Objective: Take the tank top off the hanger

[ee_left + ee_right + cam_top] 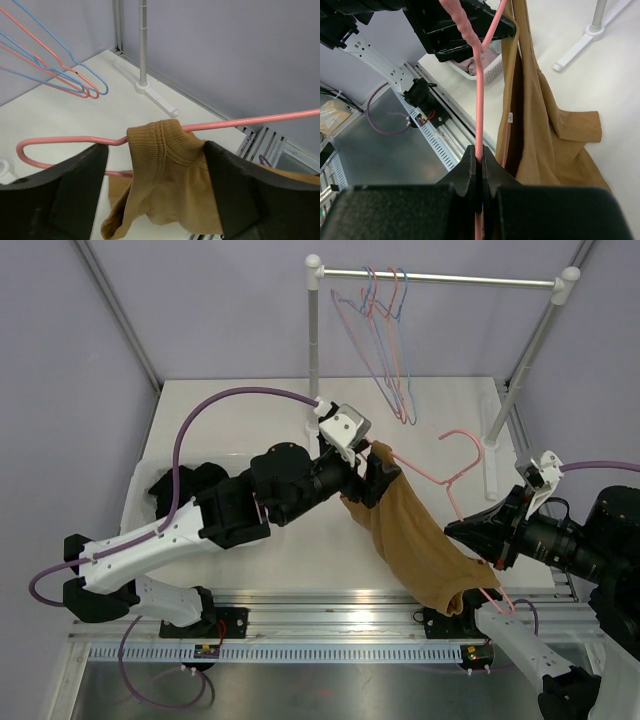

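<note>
the left gripper (156,150) had its jaws wide apart, and in the gap between them lay the ribbed shoulder strap of the brown tank top (167,185), draped over the wire of the pink hanger (60,142). the strap filled much of that gap and ran close against one finger, though whether it touched could not be told. the hanger's wire crossed the gap from side to side, and its bent end curled out beyond the other finger. the right gripper (479,161) had its jaws pressed together on the hanger's wire, which ran straight out ahead from between the tips. the tank top hung just beside those jaws, its body sagging down toward the white table (250,420). far ahead of the left jaws, spare hangers (55,67) in pink and blue hung from a rail (440,278). ahead of the right jaws, past the left gripper, sat a white basket (487,70) with clothes in it.
</note>
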You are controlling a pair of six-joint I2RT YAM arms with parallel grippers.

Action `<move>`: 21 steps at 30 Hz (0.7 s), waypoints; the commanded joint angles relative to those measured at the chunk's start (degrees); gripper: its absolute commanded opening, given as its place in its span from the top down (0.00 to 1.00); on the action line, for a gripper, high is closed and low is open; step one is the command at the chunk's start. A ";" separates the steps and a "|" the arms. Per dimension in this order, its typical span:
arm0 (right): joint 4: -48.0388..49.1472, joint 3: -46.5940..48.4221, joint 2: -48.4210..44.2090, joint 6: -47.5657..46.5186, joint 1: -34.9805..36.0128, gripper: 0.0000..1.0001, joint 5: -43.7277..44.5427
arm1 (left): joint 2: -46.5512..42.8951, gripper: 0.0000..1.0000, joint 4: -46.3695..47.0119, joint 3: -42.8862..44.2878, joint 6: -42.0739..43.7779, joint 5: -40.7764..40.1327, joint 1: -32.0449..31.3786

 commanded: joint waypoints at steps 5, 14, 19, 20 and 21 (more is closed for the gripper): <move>5.40 -0.06 1.51 0.85 0.58 1.00 -1.54 | 1.13 0.77 3.62 0.65 0.71 -5.18 -0.15; 5.40 -2.08 4.67 -0.21 2.43 1.00 3.22 | -4.23 0.89 2.30 -6.29 -2.18 -12.30 1.16; 6.01 -2.17 6.43 -0.21 3.48 1.00 1.64 | -7.83 0.67 2.20 -11.37 -4.30 -8.45 4.94; 6.10 -2.08 6.61 -0.21 3.48 1.00 0.77 | -8.18 0.71 2.65 -12.00 -4.30 -7.74 5.12; 6.19 -2.00 6.87 -0.12 3.48 1.00 0.41 | -8.36 0.81 2.82 -12.44 -4.30 -7.12 5.30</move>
